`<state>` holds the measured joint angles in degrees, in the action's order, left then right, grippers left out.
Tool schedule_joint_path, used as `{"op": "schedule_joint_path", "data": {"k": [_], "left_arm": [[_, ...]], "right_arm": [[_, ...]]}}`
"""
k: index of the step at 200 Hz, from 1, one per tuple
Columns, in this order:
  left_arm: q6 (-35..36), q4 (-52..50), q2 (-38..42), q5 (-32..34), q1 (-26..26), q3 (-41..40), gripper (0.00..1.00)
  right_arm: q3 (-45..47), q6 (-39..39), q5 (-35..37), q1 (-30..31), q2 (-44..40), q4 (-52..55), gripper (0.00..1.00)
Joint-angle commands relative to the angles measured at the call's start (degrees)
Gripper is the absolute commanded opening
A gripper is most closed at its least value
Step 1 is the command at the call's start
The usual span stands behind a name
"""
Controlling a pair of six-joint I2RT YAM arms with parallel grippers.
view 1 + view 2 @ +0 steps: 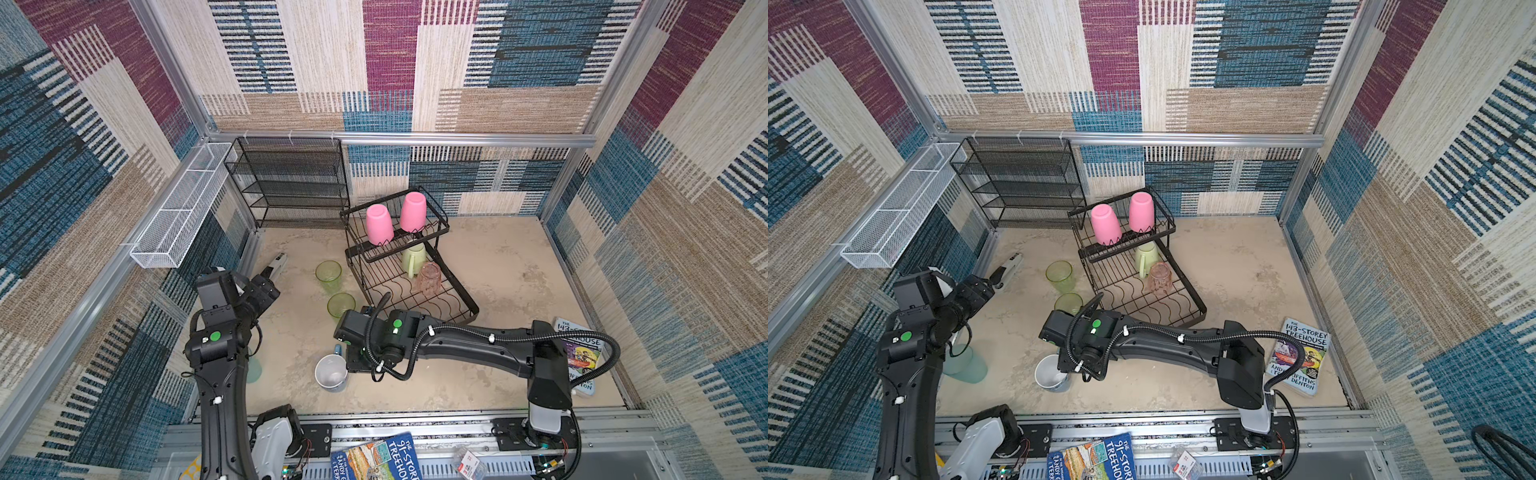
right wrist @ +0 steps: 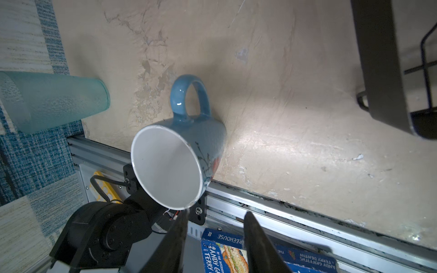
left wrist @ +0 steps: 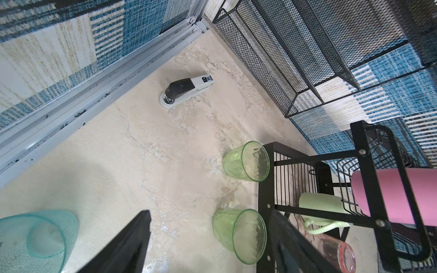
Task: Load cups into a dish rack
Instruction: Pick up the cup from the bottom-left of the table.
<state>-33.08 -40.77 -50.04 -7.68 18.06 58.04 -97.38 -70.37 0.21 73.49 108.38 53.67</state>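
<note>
Now the step, as I judge it, is grasping the blue glazed handled mug point(image 2: 179, 141), which stands upright near the table's front edge. My right gripper point(image 2: 216, 212) is partly open and empty, with one fingertip at the white rim. My left gripper point(image 3: 211, 212) gapes wide, holding nothing. Next I must straddle the wall, pinch, lift, and carry it to the black wire two-tier dish rack point(image 1: 468, 296). Underneath is a worn beige tabletop point(image 1: 519, 270), ringed by woven patchwork walls point(image 1: 540, 62).

Two pink cups point(image 1: 379, 224) stand upside down in the top basket of the black dish rack point(image 1: 464, 291), with a pale-green mug point(image 1: 413, 257) and a clear-pink cup point(image 1: 430, 279) below. Outside: two clear-green cups point(image 1: 328, 276), a teal cup point(image 1: 967, 363), a blue mug point(image 1: 331, 372).
</note>
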Motion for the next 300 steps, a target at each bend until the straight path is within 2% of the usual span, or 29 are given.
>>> {"op": "schedule_joint_path", "data": {"k": [1,92,205,266,279,287,300], "left_arm": [[-1.0,1.7,0.5,-0.6,0.6,-0.4,0.82],[-1.6,2.5,1.0,-2.3,3.3,-1.4,0.82],[-1.6,2.9,2.7,-2.6,3.9,-2.1,0.82],[-1.8,3.4,2.9,-3.5,4.1,-2.4,0.82],[-2.0,3.5,3.2,-3.6,4.3,-2.7,0.82],[-2.0,3.7,3.3,-3.9,4.4,-2.8,0.82],[-2.2,3.9,3.5,-4.2,4.7,-3.0,0.82]], "right_arm": [[-2.3,-5.2,3.3,0.8,0.8,1.1,0.42],[-10.7,-5.7,1.1,1.3,8.9,5.0,0.42],[-10.5,-5.7,-2.8,-0.1,12.7,5.1,0.37],[-12.1,-5.5,-4.1,-0.7,14.7,5.3,0.28],[-12.3,-5.5,-4.2,-0.8,14.9,5.6,0.24],[-12.2,-5.6,-4.4,-0.8,15.2,5.7,0.17],[-12.5,-5.6,-4.6,-0.8,15.4,5.9,0.16]]}}
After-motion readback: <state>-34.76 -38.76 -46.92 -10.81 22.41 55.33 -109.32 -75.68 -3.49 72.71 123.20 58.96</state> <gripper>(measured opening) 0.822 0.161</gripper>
